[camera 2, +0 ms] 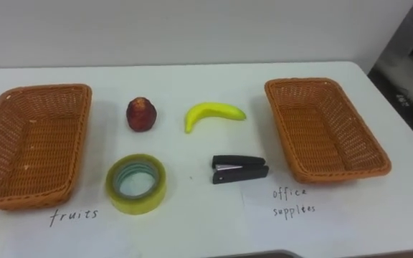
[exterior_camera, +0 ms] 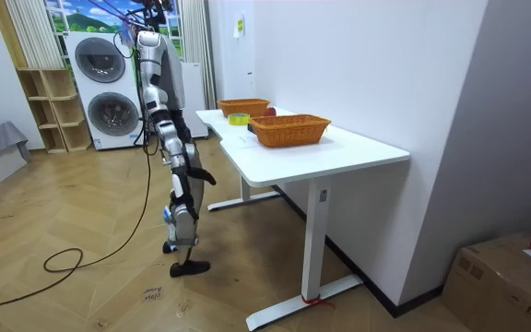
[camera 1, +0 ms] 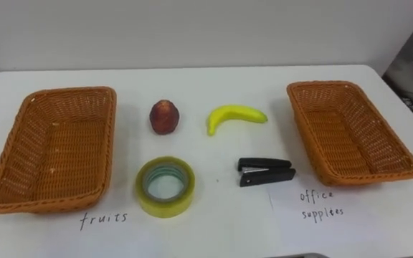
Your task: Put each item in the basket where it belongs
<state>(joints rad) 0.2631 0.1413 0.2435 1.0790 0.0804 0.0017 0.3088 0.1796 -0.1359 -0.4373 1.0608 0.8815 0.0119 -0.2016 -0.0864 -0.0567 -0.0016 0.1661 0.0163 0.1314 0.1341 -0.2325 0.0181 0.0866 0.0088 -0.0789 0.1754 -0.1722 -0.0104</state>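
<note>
Two baskets are counted on the white table (camera 1: 214, 233). Between the left basket (camera 1: 56, 150) and the right basket (camera 1: 346, 136) are laid one red fruit (camera 1: 164, 117), one tape roll (camera 1: 165, 186), one banana (camera 1: 235, 117) and one black stapler (camera 1: 265, 172). The right hand (exterior_camera: 203, 175) is seen low beside the table, too small for open or closed to be told.

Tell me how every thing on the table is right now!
Fruits basket: empty.
Office supplies basket: empty.
Red fruit: on the table, outside both baskets.
Banana: lying on the table, outside both baskets.
Tape roll: lying flat.
Stapler: shut, on the table.
</note>
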